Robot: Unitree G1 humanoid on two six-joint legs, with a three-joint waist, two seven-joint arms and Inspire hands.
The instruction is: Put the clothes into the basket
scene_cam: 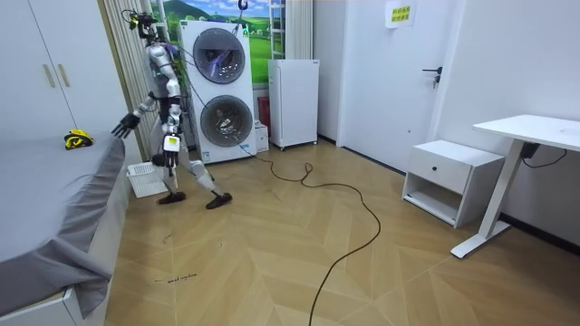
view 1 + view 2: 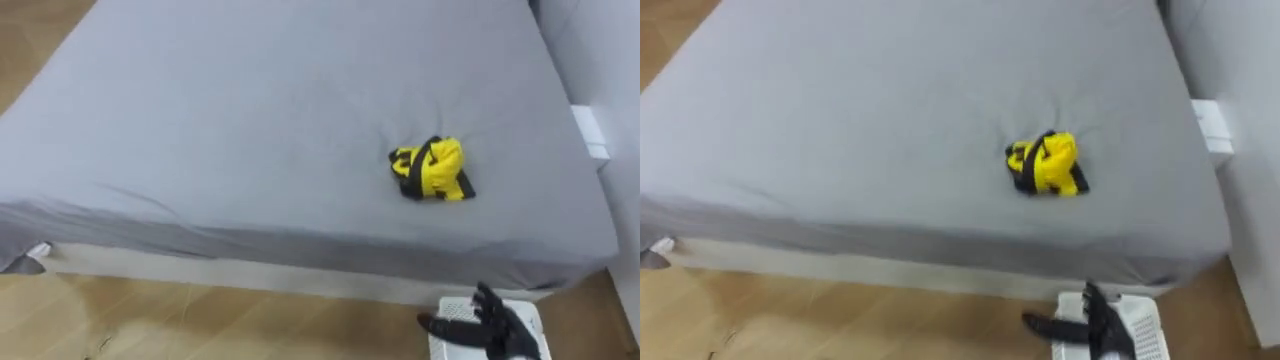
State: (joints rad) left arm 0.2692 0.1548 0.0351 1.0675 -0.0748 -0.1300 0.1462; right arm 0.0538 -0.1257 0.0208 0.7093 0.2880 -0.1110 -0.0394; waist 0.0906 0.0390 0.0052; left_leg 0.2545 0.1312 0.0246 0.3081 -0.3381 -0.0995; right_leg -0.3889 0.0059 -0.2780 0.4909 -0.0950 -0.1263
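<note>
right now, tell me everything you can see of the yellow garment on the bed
The yellow garment is a small crumpled bundle of soft-looking cloth, bright yellow with black bands across it. It lies bunched, not folded, on the bed's grey sheet, toward the robot's right, and the sheet puckers around it. Only the sheet touches it; the right hand is apart from it, lower down over the white basket.
</note>
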